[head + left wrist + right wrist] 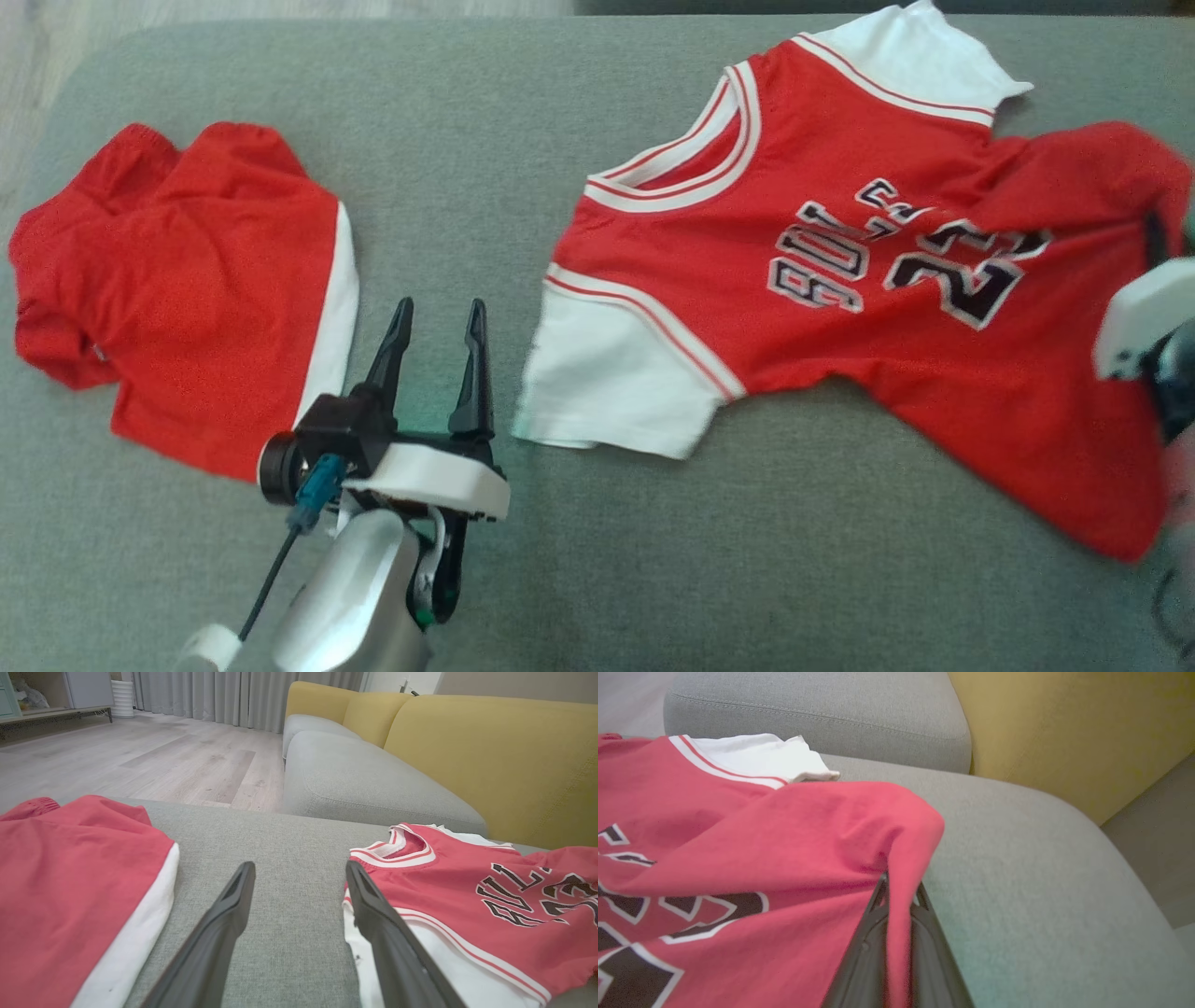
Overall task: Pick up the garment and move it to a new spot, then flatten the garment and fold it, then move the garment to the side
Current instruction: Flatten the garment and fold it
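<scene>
Red jersey (803, 364) lies on a grey sofa seat (560, 140), its right edge clamped in the right pincer (901, 889). The left pincer (440, 308), fingers apart, sits just beside its white sleeve (607, 387).

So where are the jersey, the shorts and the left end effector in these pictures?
jersey (840, 373), head view, red cloth just under the lettering.
shorts (215, 280), head view, middle of the red cloth.
left end effector (441, 313), head view, gap midway between its two fingertips.
</scene>
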Tool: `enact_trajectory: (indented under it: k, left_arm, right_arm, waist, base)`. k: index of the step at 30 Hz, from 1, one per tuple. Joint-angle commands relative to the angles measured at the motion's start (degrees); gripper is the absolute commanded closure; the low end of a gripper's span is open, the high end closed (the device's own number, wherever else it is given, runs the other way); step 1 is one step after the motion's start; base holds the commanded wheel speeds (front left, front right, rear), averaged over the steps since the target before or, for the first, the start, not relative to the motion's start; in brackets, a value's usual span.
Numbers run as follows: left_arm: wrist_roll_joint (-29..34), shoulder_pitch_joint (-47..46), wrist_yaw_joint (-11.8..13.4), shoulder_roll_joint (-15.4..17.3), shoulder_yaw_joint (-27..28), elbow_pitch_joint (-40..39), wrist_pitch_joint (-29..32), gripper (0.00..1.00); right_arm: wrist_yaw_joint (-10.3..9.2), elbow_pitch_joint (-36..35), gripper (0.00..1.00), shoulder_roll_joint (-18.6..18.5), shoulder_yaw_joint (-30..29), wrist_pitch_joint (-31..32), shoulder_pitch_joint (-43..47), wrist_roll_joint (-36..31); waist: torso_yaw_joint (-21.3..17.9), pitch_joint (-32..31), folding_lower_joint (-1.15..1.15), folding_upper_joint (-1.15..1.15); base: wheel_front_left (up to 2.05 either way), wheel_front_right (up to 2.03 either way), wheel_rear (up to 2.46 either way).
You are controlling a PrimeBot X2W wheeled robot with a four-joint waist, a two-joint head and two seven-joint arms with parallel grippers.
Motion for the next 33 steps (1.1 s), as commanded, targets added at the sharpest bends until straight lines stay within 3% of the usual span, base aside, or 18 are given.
enact_trajectory:
  k: [1, 9, 10, 11, 16, 21, 28, 33]
  left_arm:
    - [-0.28, -2.44, 0.41, 0.42, 1.38, -2.09, -0.56, 0.0]
    - [-1.31, -3.32, 0.68, 0.41, 0.31, -2.21, -0.56, 0.0]
    - [-1.41, -3.4, 0.74, 0.41, 0.22, -2.21, -0.56, 0.0]
    - [-1.52, -3.46, 0.81, 0.41, 0.14, -2.2, -0.56, 0.0]
    - [-1.73, -3.28, 1.03, 0.41, 0.29, -2.26, -0.56, 0.0]
    - [-1.56, -2.46, 1.06, 0.41, 1.0, -2.35, -0.56, 0.0]
    - [-1.27, -0.84, 0.89, 0.41, 1.59, -2.37, -0.56, 0.0]
    - [-1.36, 0.25, 0.82, 0.41, 1.99, -2.44, -0.56, 0.0]
  right_arm:
    - [-0.04, -1.45, 1.0, -1.37, 1.67, -0.81, -2.24, -0.59]
    - [-0.04, 2.53, 1.0, -5.93, 8.67, -2.68, -7.26, -2.83]
    - [-0.04, 2.84, 0.58, -6.28, 8.95, -3.57, -7.77, -3.04]
    - [-0.04, 3.03, 0.0, -6.58, 8.71, -4.42, -8.17, -3.32]
    - [-0.04, 3.31, 0.0, -5.3, 6.01, -8.34, -7.65, -4.34]
    - [-0.04, 0.42, 0.0, -1.23, 0.97, -13.78, -4.43, -2.9]
    - [-0.04, -9.94, 0.0, 7.61, -1.22, -16.31, 5.24, 1.23]
    - [-0.04, -18.24, 0.0, 10.69, 0.98, -16.42, 12.8, 5.24]
  waist:
    - [0.42, 0.27, -0.01, 0.0]
    - [1.85, 1.25, -0.01, 0.0]
    - [1.92, 1.31, -0.01, 0.0]
    - [1.95, 1.31, -0.01, 0.0]
    - [1.18, 0.23, -0.01, 0.0]
    - [-0.7, -2.11, -0.01, 0.0]
    - [-3.67, -5.54, -0.01, 0.0]
    - [-5.15, -6.98, -0.01, 0.0]
  base:
    - [0.0, 0.0, 0.0]
    - [0.0, 0.0, 0.0]
    - [0.0, 0.0, 0.0]
    - [0.0, 0.0, 0.0]
    - [0.0, 0.0, 0.0]
    - [0.0, 0.0, 0.0]
    - [0.0, 0.0, 0.0]
    - [0.0, 0.0, 0.0]
